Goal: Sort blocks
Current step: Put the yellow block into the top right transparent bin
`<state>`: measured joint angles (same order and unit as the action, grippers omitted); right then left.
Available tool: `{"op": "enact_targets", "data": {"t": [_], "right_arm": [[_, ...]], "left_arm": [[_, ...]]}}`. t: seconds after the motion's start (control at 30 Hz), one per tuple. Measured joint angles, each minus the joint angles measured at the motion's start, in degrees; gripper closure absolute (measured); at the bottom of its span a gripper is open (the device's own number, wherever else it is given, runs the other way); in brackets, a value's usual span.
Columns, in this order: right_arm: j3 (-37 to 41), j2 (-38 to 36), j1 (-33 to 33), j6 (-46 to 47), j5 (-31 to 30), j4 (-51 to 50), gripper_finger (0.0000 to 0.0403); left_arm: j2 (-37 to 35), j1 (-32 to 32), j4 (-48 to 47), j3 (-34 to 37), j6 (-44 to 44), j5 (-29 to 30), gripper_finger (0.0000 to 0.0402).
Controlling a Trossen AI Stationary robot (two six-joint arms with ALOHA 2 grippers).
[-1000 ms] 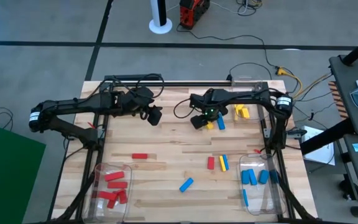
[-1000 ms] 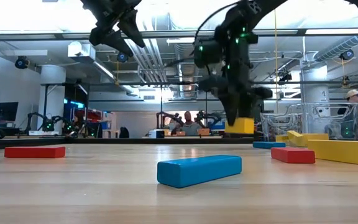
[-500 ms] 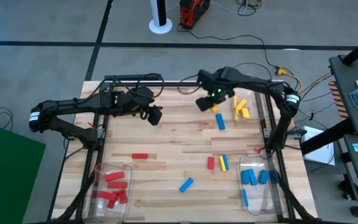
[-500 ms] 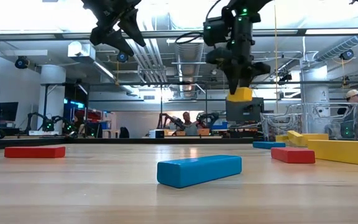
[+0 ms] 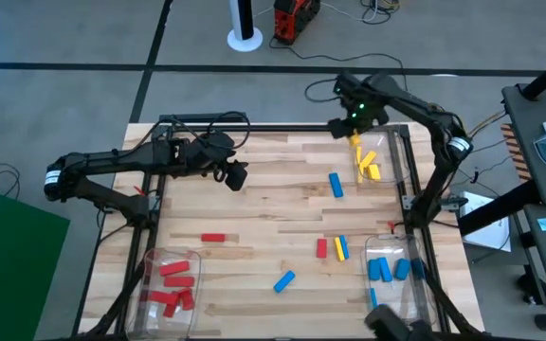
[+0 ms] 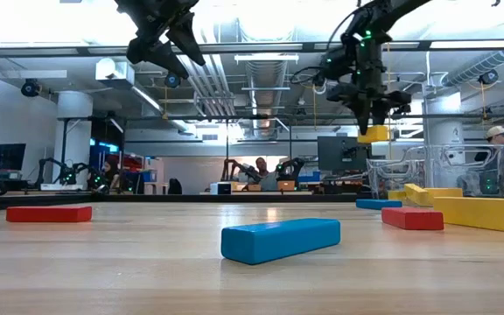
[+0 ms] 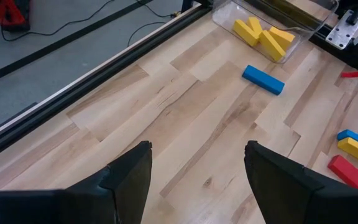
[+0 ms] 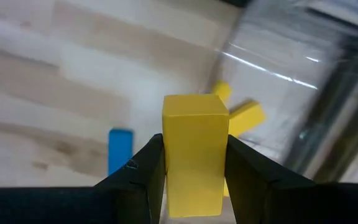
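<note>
A yellow block is clamped between the fingers of the right gripper in the upper right of the high view, held well above the table with its long axis lying across the fingers, just over the clear bin in which other yellow blocks lie. The pale wooden table is seen in a workshop room with ceiling ducts (people sit far behind it), and loose on it lie a blue block centre-foreground in the low view, a red block at left and a red-and-yellow pair right of centre. The left gripper is held with its fingers spread and empty above the upper-left table.

Robotics lab — other arm rigs, exposed ceiling ducts.
</note>
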<state>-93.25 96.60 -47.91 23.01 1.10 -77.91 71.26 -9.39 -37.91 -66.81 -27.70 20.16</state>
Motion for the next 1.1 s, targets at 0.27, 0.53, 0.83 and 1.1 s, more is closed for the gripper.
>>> {"op": "enact_targets", "data": {"t": [0.27, 0.53, 0.83, 1.1], "right_arm": [[0.6, -0.9, -8.5, -3.4, -3.2, -1.7, 0.0278], [3.6, -0.9, -12.2, -5.1, -4.3, -0.5, 0.0278], [11.6, -5.1, -13.9, -5.3, -4.3, 6.3, 0.0278], [17.1, -10.6, -13.9, -2.8, -3.6, 12.8, 0.0278]], "left_arm": [[0.0, 0.0, 0.0, 0.0, -0.4, -0.1, 0.017], [0.0, 0.0, 0.0, 0.0, -0.4, -0.1, 0.017], [0.0, 0.0, 0.0, 0.0, -0.4, -0.2, 0.017], [0.0, -0.5, 0.0, 0.0, -0.4, -0.2, 0.017]]}}
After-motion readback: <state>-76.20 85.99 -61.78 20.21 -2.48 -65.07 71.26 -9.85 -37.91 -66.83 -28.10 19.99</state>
